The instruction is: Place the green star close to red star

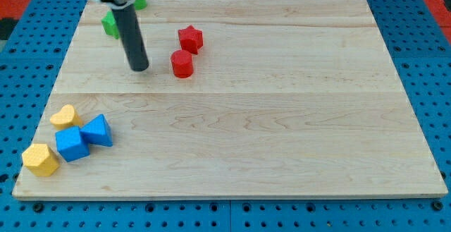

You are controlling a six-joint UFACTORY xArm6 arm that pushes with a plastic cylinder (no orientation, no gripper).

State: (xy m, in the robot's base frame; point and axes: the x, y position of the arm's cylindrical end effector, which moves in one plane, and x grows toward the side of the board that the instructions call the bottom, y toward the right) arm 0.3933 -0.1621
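The red star point(190, 39) lies on the wooden board at the upper middle-left. A red round block point(182, 64) sits just below it. A green block point(108, 25) lies at the upper left, partly hidden behind my rod; its shape is hard to make out. A second green block point(141, 1) peeks out at the board's top edge behind the arm. My tip point(139, 69) rests on the board, below and right of the first green block and about 60 px left of the red round block, touching neither.
At the board's lower left sit a yellow heart point(65, 116), a blue cube point(72, 144), a blue triangular block point(98, 130) and a yellow hexagonal block point(40, 160). The wooden board point(282, 119) lies on a blue pegboard.
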